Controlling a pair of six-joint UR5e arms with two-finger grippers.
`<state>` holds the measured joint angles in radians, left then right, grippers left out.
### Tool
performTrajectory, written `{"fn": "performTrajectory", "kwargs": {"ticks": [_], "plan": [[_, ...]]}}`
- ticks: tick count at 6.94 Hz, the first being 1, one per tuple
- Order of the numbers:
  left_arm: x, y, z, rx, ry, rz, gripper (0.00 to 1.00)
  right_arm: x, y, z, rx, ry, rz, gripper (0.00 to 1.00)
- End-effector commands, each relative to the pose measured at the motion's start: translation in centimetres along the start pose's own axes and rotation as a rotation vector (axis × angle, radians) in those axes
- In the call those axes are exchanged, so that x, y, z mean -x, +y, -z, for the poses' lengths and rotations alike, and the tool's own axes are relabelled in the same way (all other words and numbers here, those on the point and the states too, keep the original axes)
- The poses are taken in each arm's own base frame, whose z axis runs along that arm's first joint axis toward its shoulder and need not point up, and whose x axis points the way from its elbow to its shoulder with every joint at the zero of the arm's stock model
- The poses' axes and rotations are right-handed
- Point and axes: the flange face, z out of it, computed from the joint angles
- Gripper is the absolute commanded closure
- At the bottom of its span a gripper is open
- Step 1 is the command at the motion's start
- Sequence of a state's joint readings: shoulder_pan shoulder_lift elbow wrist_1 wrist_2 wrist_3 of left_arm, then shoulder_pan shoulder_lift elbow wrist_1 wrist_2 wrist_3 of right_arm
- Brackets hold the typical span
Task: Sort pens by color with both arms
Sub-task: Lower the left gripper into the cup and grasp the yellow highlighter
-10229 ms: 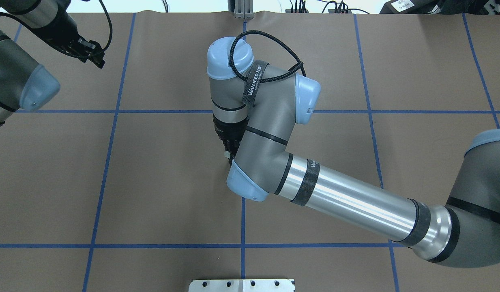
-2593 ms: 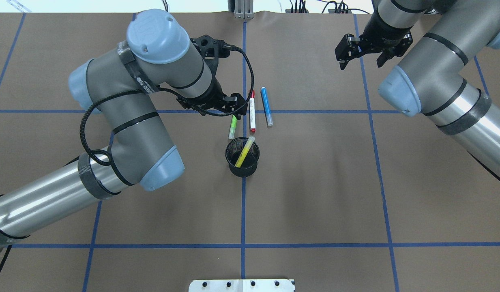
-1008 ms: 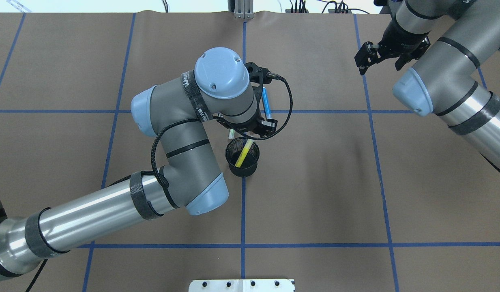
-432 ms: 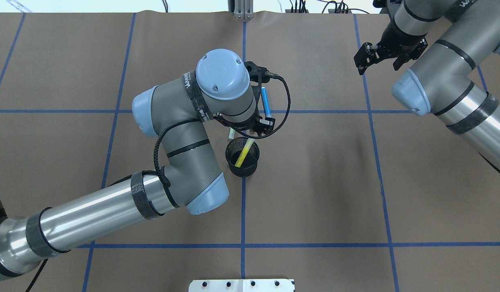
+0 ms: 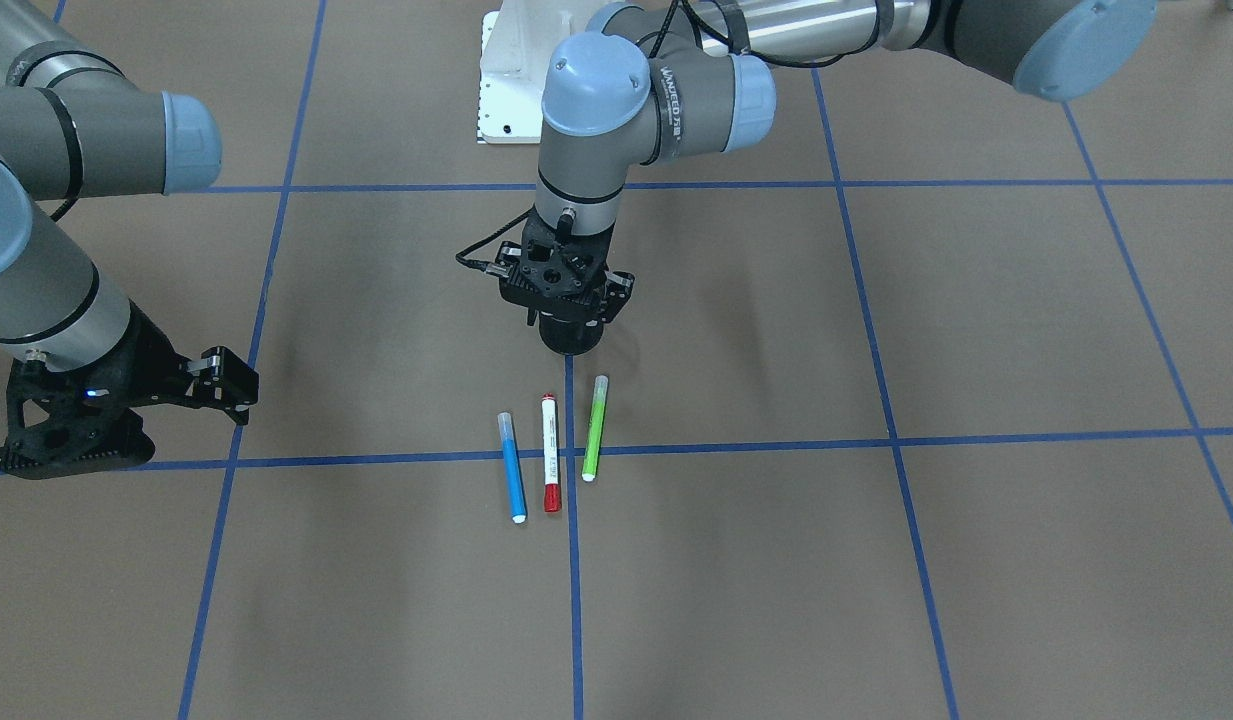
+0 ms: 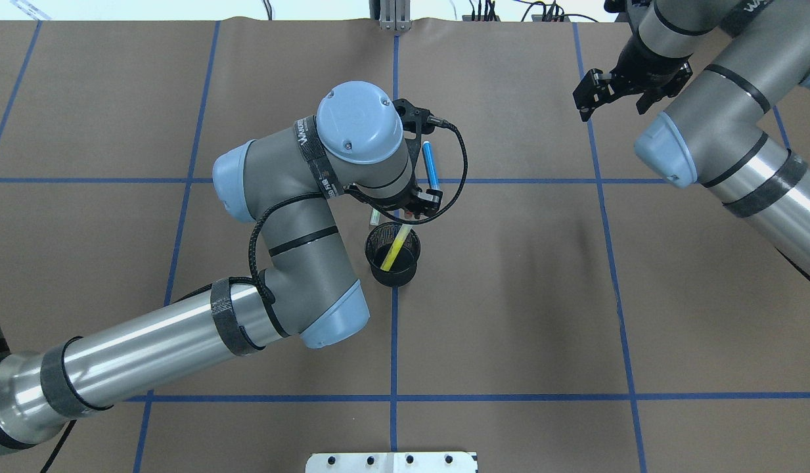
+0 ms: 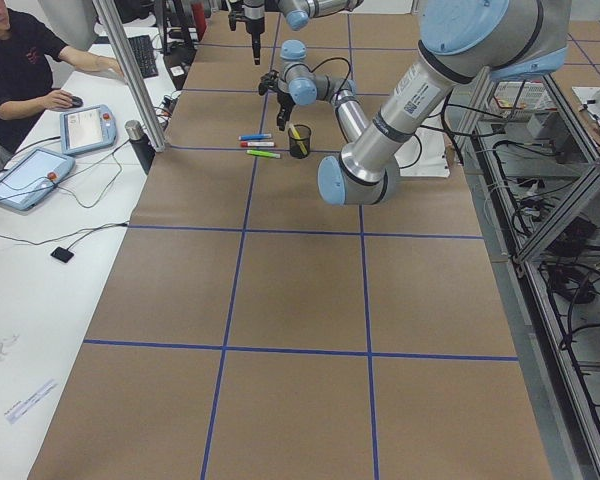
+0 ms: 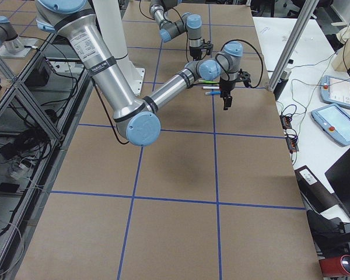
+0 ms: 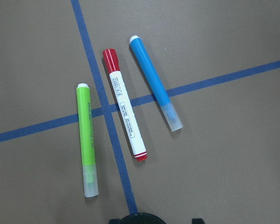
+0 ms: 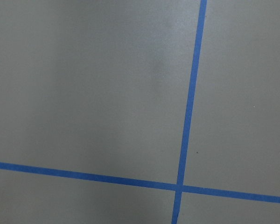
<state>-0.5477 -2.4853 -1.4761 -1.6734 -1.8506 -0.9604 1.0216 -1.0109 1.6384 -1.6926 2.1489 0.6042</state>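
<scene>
Three pens lie side by side on the brown paper: blue (image 9: 154,79), white with a red cap (image 9: 125,112) and lime green (image 9: 87,137). They also show in the front view: blue (image 5: 512,467), red-capped (image 5: 550,452), green (image 5: 595,428). The yellow pen (image 6: 396,245) stands tilted in the black mesh cup (image 6: 392,263). My left gripper (image 6: 408,207) hangs open and empty above the pens' near ends, next to the cup, and its wrist hides most of the red-capped and green pens from overhead. My right gripper (image 6: 608,98) is open and empty at the far right.
Blue tape lines cross the paper. The white pedestal plate (image 6: 391,462) sits at the robot's edge. An operator (image 7: 20,60) sits at a side table with tablets, beyond a metal post (image 7: 130,80).
My left arm swung right from beside the pens to above them, then crept slightly left in the last second. My right arm left the table's middle earlier and now holds still.
</scene>
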Motion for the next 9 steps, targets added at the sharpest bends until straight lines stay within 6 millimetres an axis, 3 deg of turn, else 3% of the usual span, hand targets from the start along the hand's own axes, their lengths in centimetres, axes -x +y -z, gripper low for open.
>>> {"fn": "performTrajectory", "kwargs": {"ticks": [1, 9], "plan": [[-0.83, 1.03, -0.6, 0.013, 0.003, -0.013, 0.39, -0.08, 0.02, -0.06, 0.0, 0.002, -0.001, 0.01], [-0.72, 1.73, -0.23, 0.032, -0.026, -0.029, 0.39, -0.08, 0.02, -0.06, 0.0, 0.002, -0.001, 0.01]]}}
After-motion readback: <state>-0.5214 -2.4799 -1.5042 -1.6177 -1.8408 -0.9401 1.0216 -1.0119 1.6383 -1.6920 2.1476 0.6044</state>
